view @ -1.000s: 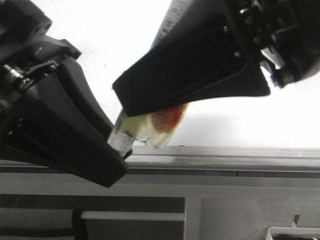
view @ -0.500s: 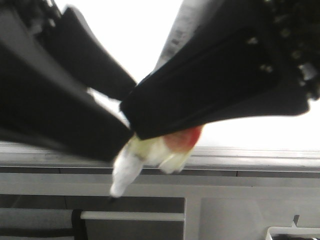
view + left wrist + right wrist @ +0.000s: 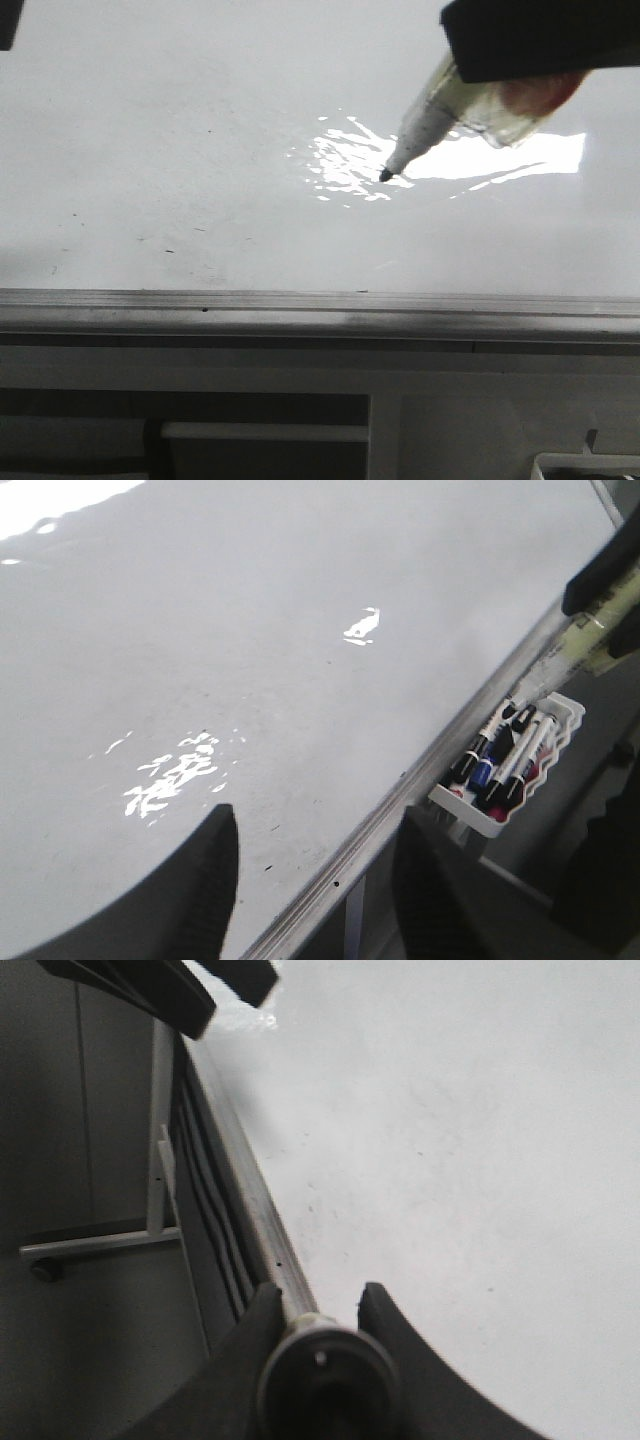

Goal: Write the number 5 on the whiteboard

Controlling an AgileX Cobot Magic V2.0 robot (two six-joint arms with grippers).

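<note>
Whiteboard (image 3: 200,150) fills most of the front view, glossy white, with faint grey smudges and a few small dark specks near its lower part. A grey metal edge rail (image 3: 300,305) runs along its near side. No marker line is seen on the board in any view, so the number 5 is not yet drawn.

A clear-bodied marker (image 3: 440,115) with a black tip is held slanted over the board at the upper right of the front view, its tip pointing down and to the left beside a bright glare patch (image 3: 350,165). Whether the tip touches the board cannot be told. The marker is gripped by the right tool (image 3: 540,40), whose dark fingers are closed around the barrel; in the right wrist view the round rear end of the marker (image 3: 325,1370) is seen clamped between the two fingers.

The left tool (image 3: 310,880) is seen in the left wrist view with its two dark fingers spread apart and nothing between them, held above the board's edge. Just beyond the rail in that view, a small white tray (image 3: 555,730) is fixed, with several pens (image 3: 505,760) lying in it.
</note>
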